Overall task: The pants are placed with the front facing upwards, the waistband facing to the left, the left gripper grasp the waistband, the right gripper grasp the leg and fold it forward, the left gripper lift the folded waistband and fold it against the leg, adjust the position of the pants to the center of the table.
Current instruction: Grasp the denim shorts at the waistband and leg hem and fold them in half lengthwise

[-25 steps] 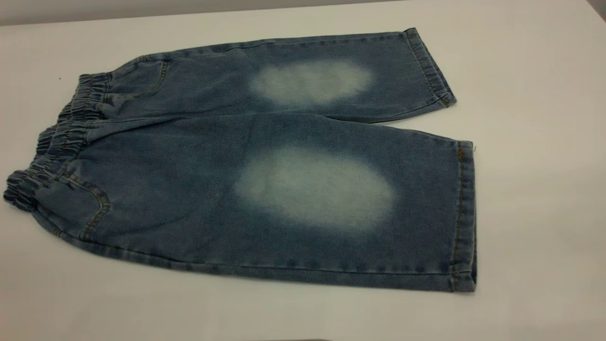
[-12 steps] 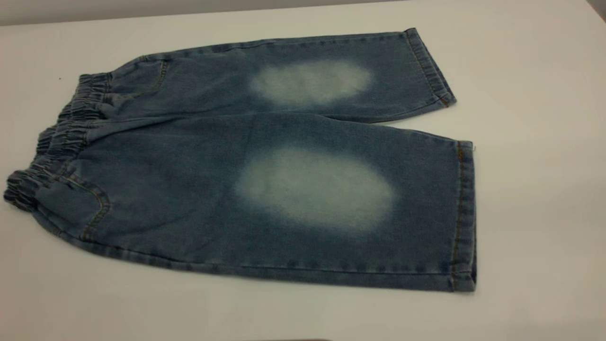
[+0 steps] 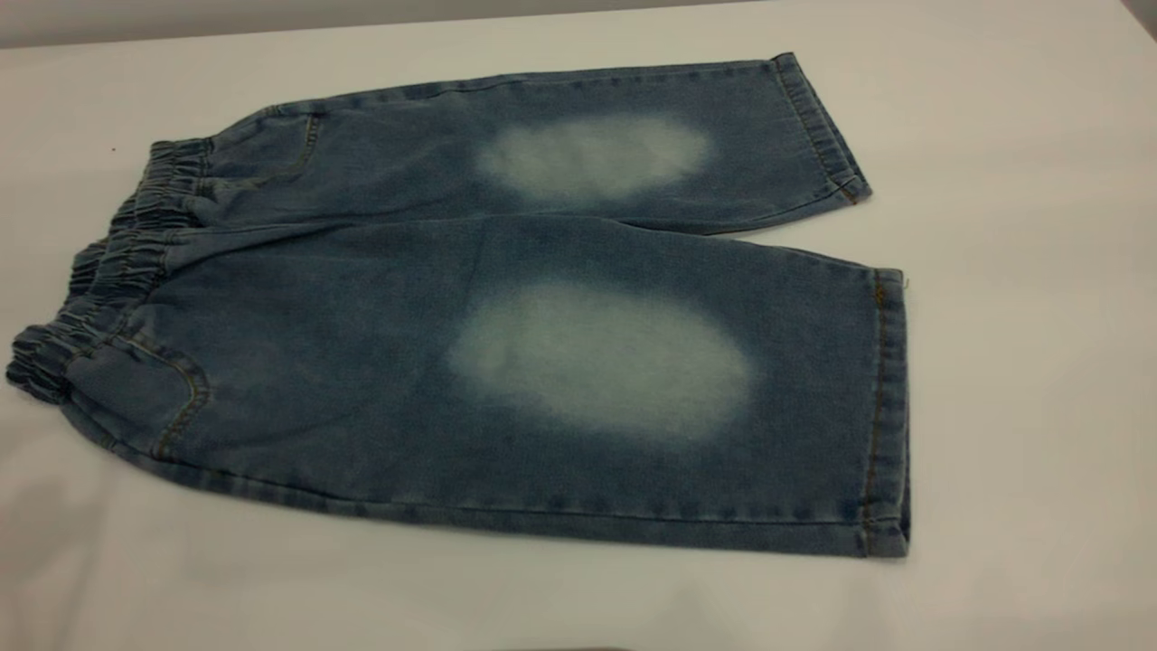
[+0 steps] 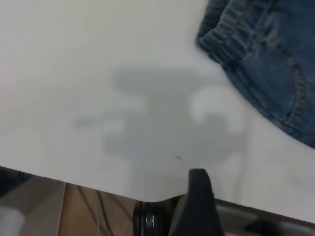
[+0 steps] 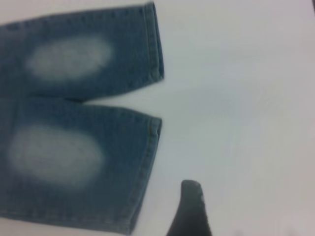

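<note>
Overhead, pants lie flat on the bench, waistband leftward. Left wrist: left hand above bare bench beside waistband, grip state unclear. Right wrist: right hand beside leg cuff, grip unclear.

I see a grey wall strip past the far edge. Below the near edge, brown floor and something dark show
</note>
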You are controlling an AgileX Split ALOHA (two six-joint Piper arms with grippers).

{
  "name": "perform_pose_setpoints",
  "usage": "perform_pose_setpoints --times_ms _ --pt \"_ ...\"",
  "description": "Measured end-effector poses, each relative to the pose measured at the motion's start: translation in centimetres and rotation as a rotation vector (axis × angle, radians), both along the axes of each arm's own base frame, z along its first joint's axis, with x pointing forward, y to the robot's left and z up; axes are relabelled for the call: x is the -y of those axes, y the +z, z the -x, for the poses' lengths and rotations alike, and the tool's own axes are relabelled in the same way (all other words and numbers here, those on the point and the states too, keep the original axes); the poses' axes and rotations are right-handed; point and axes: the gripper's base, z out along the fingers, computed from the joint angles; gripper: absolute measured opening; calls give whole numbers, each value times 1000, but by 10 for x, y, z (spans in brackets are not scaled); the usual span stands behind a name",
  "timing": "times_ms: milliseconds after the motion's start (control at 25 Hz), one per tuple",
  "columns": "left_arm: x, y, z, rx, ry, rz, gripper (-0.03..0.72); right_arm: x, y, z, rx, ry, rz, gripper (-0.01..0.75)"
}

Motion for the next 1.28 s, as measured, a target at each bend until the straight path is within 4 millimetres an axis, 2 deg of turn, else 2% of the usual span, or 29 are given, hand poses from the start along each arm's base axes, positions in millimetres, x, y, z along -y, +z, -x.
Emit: perform_pose_setpoints --times_ms 200,400,640,800,1000,1280 --pt "-1 -49 -54 -120 -5 6 515 0 -2 -5 -15 19 17 496" --pt "-3 -93 -82 -191 -38 -23 515 0 -2 -5 -15 20 19 496" --pt "-19 -118 -91 -209 17 -31 515 0 -2 -5 -16 22 20 496" --pt "-34 -125 -92 -208 71 -25 515 0 -2 -5 -16 22 20 496" --pt "-34 -134 -98 -171 67 -16 515 0 -2 -5 -15 22 20 496" --pt "-34 -157 -100 -214 65 -7 515 0 -2 -5 -15 23 21 496"
